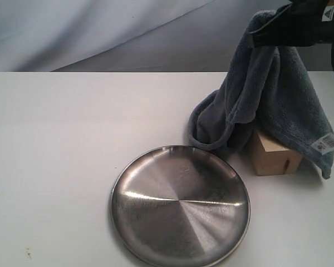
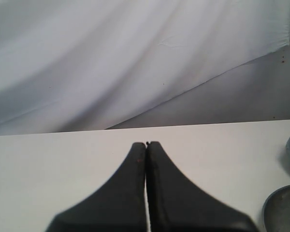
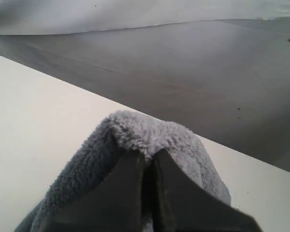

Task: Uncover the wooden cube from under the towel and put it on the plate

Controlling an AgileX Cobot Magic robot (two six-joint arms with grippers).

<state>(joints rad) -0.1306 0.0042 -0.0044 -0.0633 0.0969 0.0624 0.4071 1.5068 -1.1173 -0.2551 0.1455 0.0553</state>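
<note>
High at the right of the exterior view the right tool (image 1: 261, 36) pinches the towel (image 1: 278, 100), whose folds hang onto the wooden cube (image 1: 273, 158), half bared on the tabletop (image 1: 55, 139) near the plate (image 1: 181, 206) — uncovering is the step in hand, I judge, and next the cloth must be carried clear. Left wrist view alone shows the left tool (image 2: 146, 145), jaws pressed together on nothing, well away from the plate. Right wrist view shows pile clamped between closed jaws — no cube
</note>
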